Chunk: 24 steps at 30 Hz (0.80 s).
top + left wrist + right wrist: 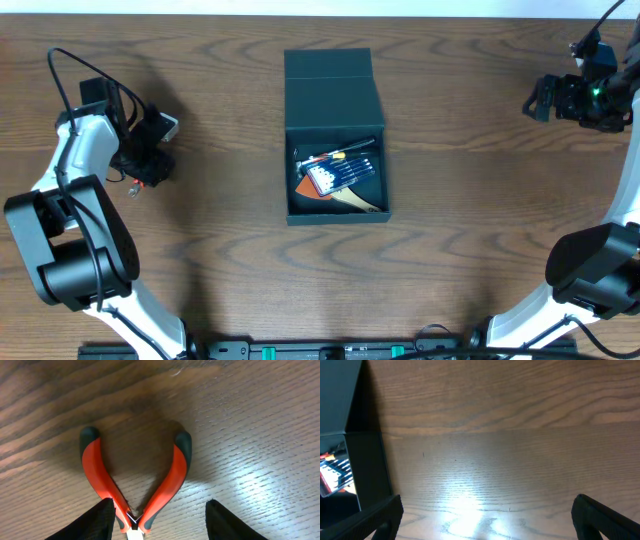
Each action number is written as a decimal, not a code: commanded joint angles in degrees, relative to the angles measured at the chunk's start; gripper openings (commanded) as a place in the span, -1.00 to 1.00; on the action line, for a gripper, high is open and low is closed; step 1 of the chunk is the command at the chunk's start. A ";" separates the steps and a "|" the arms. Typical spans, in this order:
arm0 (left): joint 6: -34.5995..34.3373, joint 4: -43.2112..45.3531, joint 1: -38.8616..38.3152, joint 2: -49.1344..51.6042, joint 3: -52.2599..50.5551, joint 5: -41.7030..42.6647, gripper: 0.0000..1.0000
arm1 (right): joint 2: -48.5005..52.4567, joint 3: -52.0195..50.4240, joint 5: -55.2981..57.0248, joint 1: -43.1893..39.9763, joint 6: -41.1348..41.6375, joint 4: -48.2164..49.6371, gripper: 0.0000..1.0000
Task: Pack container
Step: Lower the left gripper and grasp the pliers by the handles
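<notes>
The container (328, 88) sat open at the middle of the counter (480, 200), with tools (338, 172) lying inside. Well off on the left arm's side, the left gripper (160, 512) stood with its fingers apart astride orange pliers (172, 475) on the wood. The right gripper (487, 510), spread wide, hung over the counter beside the container.

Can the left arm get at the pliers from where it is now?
Probably yes: the left gripper hangs open right over the pliers, straddling their joint, with only bare table around them.
</notes>
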 commanded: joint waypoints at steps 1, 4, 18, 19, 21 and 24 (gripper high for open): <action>1.16 0.11 0.20 1.97 -0.26 0.81 0.13 | 0.26 -0.11 -0.24 -0.09 1.20 -0.04 0.98; 1.14 0.11 0.20 2.99 -0.26 0.81 0.13 | 0.26 -0.11 -0.24 -0.09 1.27 -0.04 0.99; 1.09 0.02 0.20 7.10 -0.26 0.85 0.08 | 0.26 -0.11 -0.24 -0.09 2.08 -0.04 0.99; 1.09 -0.09 0.20 7.13 -0.26 0.85 0.08 | 0.26 -0.11 -0.24 -0.09 2.08 -0.07 0.99; 1.09 -0.17 0.20 7.10 -0.26 0.81 0.04 | 0.26 -0.11 -0.26 -0.09 2.25 -0.20 0.98; 1.09 -0.17 0.20 7.10 -0.26 0.83 -0.07 | 0.26 -0.11 -0.24 -0.09 2.25 -0.28 0.99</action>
